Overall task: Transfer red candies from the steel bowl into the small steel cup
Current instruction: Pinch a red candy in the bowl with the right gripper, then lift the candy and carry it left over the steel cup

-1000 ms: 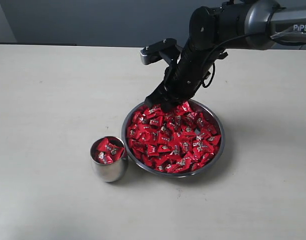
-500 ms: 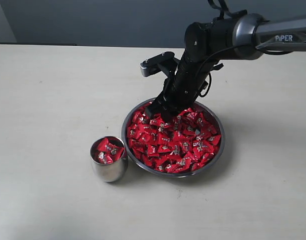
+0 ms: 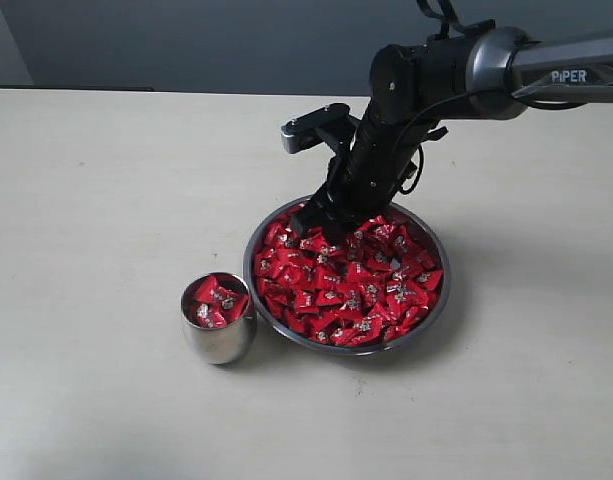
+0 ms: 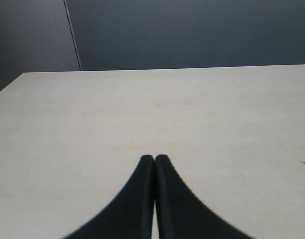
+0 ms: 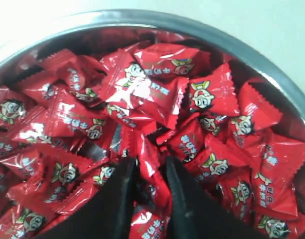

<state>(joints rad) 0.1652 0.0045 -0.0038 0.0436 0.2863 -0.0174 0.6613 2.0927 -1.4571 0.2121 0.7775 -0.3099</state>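
The steel bowl (image 3: 438, 300) sits mid-table, heaped with red candies (image 3: 356, 280). To its left stands the small steel cup (image 3: 219, 338), right up against the bowl, with a few red candies (image 3: 215, 300) inside. My right gripper (image 3: 321, 222) is dipped into the pile at the bowl's far-left side. In the right wrist view its fingers (image 5: 151, 167) are pressed among the wrappers and shut on one red candy (image 5: 148, 158), with the bowl's rim (image 5: 232, 45) beyond. My left gripper (image 4: 154, 158) is shut and empty over bare table; the exterior view does not show it.
The pale table (image 3: 106, 200) runs wide to the left and in front of the cup and bowl. A dark wall (image 3: 186, 40) stands behind the table's far edge. The right arm (image 3: 456, 65) reaches in from the upper right above the bowl.
The right arm came lower and pushed its gripper down into the candies at the bowl's far-left side. Over the last half second nothing has moved.
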